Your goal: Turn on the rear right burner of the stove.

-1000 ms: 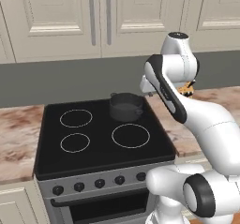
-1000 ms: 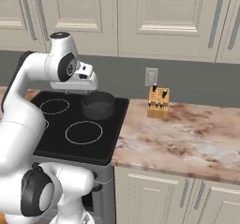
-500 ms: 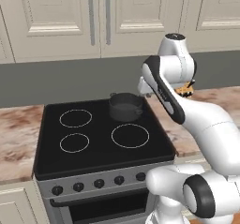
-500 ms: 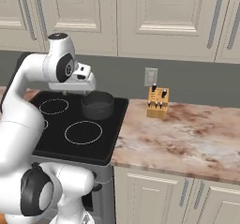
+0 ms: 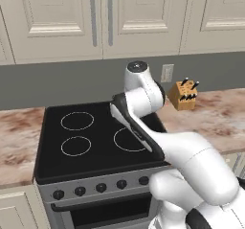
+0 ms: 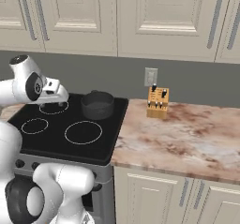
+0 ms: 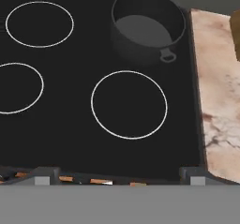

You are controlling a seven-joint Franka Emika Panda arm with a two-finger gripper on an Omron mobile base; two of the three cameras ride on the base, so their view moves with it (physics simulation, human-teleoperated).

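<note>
Standing between two marbled countertops [image 6: 187, 138], the stove [image 5: 98, 149] shows its black glass top with white burner circles and a row of black knobs [image 5: 100, 188] along its grey front edge. A dark grey pot [image 6: 97, 105] sits on the rear right corner of the glass top, and a wooden knife block [image 6: 157, 102] stands at the back edge of the right countertop. The gripper [image 6: 55, 91] hovers above the glass top, well apart from the knobs; whether its fingers are spread or pressed together cannot be told

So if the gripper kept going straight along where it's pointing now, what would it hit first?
Most likely the bare black glass of the stove, near the front right burner circle at the centre of the hand view. The pot sits further back, off that line. Depth is uncertain.
</note>
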